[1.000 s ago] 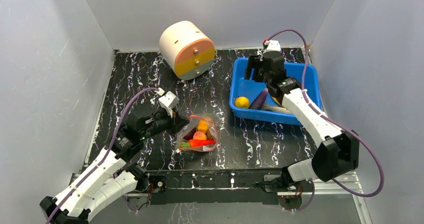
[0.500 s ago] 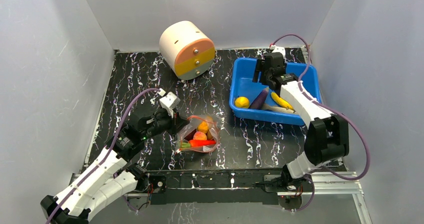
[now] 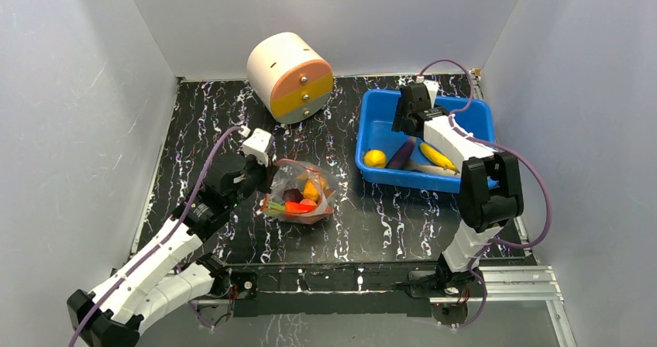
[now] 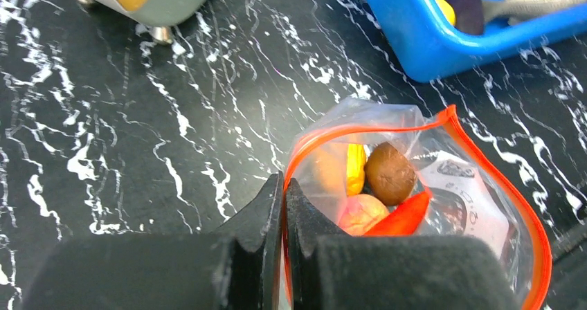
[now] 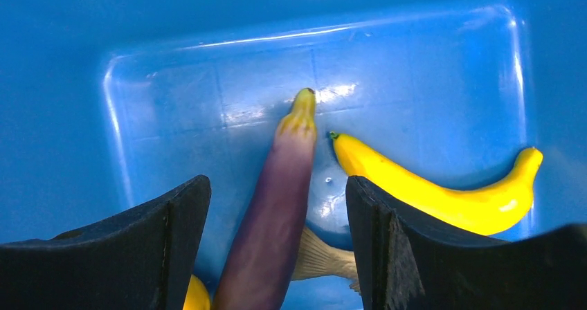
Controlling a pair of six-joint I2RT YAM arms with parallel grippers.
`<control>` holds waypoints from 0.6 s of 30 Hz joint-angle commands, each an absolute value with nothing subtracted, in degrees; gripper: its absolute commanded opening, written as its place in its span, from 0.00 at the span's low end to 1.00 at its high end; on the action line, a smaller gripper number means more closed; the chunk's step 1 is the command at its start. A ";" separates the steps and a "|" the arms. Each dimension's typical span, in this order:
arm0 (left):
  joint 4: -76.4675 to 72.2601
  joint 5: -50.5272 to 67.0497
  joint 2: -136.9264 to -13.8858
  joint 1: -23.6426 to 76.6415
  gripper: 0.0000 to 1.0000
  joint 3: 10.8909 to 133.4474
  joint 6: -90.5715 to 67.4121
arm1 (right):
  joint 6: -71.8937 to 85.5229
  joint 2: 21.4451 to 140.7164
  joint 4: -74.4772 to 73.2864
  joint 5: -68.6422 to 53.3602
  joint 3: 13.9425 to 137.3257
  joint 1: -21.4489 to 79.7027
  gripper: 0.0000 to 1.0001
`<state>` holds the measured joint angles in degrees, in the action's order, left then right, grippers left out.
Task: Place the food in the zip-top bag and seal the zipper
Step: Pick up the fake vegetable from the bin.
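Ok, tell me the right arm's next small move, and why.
Probably lower the right gripper and close on the eggplant. Its jaws stand open over the blue bin with the eggplant lying below, between them, while the left gripper is shut on the zip-top bag at its mouth, holding it open.

On your black marbled bench [image 3: 372, 223] you have the cream-and-orange cylinder [image 3: 290, 76], the blue bin [image 3: 376, 134] and the zip-top bag [image 3: 300, 194]

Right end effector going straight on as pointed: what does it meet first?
Most likely the eggplant, lying between the open fingers of the right end effector in the bin; the banana sits just off that line. Depth is unclear.
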<state>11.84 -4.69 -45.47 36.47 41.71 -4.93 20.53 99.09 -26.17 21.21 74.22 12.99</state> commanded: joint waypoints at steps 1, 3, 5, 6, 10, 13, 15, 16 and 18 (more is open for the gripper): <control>5.89 -12.77 -45.50 36.12 0.00 44.14 -3.88 | 27.15 99.13 -27.16 24.16 75.58 10.34 0.70; 5.11 -13.45 -46.16 36.12 0.00 44.60 -3.53 | 29.24 98.70 -27.59 22.17 75.61 10.02 0.70; 4.67 -13.39 -47.02 36.12 0.00 45.38 -2.92 | 30.81 98.53 -28.57 20.93 75.98 10.01 0.71; 4.54 -13.21 -47.56 36.13 0.00 45.78 -2.63 | 31.98 98.67 -29.33 21.25 76.14 10.02 0.71; 4.12 -13.16 -49.77 36.12 0.00 46.03 -2.10 | 31.74 101.33 -28.49 23.18 76.04 9.42 0.72; 2.44 -13.18 -50.53 36.12 0.00 44.85 -2.90 | 28.89 104.71 -27.06 20.46 77.91 8.29 0.71; 2.68 -12.01 -51.29 36.15 0.00 45.07 -3.44 | 28.58 106.57 -27.38 18.42 79.30 7.90 0.78; 2.94 -11.31 -51.67 36.17 0.00 45.29 -3.58 | 28.57 107.23 -27.23 17.89 79.44 7.91 0.82; 3.45 -10.44 -51.98 36.16 0.00 45.46 -3.67 | 29.00 107.96 -26.09 18.04 78.77 7.90 0.84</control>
